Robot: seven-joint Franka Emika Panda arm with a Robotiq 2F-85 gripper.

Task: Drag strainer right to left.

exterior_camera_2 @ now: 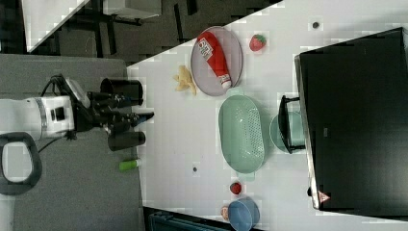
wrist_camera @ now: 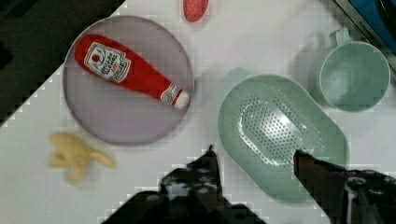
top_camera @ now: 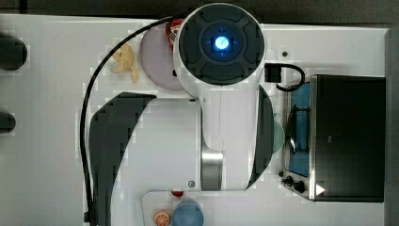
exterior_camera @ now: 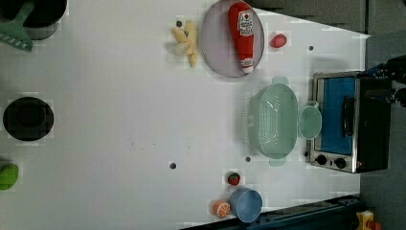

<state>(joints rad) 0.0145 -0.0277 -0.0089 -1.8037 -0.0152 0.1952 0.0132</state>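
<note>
A white tabletop (exterior_camera: pixel 119 96) was seen carrying every item, with dark surroundings beyond its edges. The strainer (exterior_camera: pixel 274 120), an oval mint-green colander with fine holes and a tab at each end, was found resting on the tabletop toward the left view's right. In the right view the strainer (exterior_camera_2: pixel 241 133) was seen near the middle, and in the wrist view the strainer (wrist_camera: pixel 282 135) lay below the jaws. The cup (exterior_camera: pixel 310 121), smaller and of the same green, was placed just beside the strainer, between it and the oven (exterior_camera: pixel 349 122), whose blue-lit door was turned toward the tabletop. A grey plate (exterior_camera: pixel 218 48) carrying a red ketchup bottle (exterior_camera: pixel 243 33) lay near the strainer's upper end in the left view, with a banana peel (exterior_camera: pixel 186 40) on the plate's other side and a small red fruit (exterior_camera: pixel 278 40) on the left view's right of the plate. Beyond the strainer's other end, a strawberry (exterior_camera: pixel 233 178), an orange slice (exterior_camera: pixel 221 208) and a blue bowl (exterior_camera: pixel 246 204) were grouped.

The gripper (wrist_camera: pixel 254 161) was seen in the wrist view with its jaws spread apart and nothing between them, one dark finger (wrist_camera: pixel 208 170) beside the strainer's rim and the other over its far edge. In the right view the gripper (exterior_camera_2: pixel 139 117) was seen held well apart from the strainer.
</note>
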